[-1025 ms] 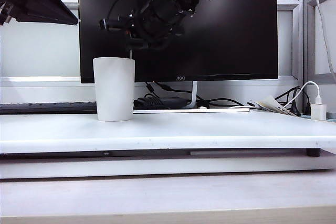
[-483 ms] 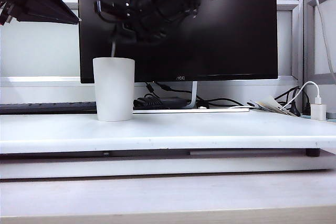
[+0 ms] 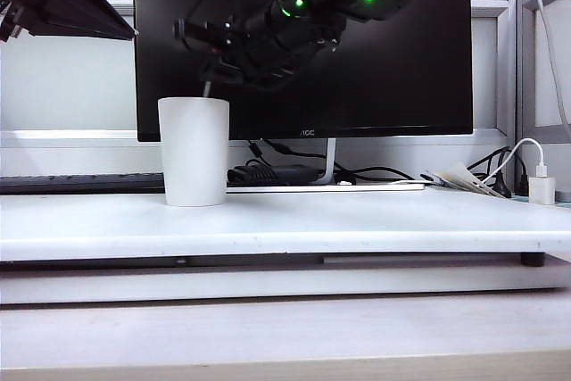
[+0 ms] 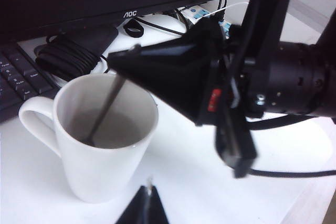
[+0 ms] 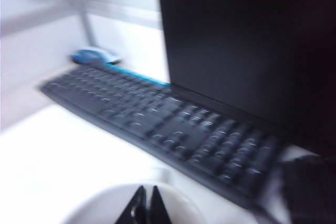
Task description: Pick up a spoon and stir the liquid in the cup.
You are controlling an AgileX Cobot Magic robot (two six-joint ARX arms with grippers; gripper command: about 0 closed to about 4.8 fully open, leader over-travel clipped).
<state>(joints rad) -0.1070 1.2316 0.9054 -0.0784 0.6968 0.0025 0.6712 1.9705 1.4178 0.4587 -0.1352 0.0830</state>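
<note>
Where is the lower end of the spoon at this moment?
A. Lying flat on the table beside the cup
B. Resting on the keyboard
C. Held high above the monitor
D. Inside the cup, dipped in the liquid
D: in the left wrist view the spoon, held by the right gripper, slants down into the cup.

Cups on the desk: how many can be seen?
1: the white cup stands before the monitor, spoon inside, held by the right gripper. No other shows.

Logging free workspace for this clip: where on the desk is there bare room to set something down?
Bare: the white desk from the cup across to the charger plug, and its whole front strip. Crowded: behind the cup, with keyboard, cable bundle and monitor. Above the cup, the right gripper holds the spoon; the left gripper hangs nearby.
</note>
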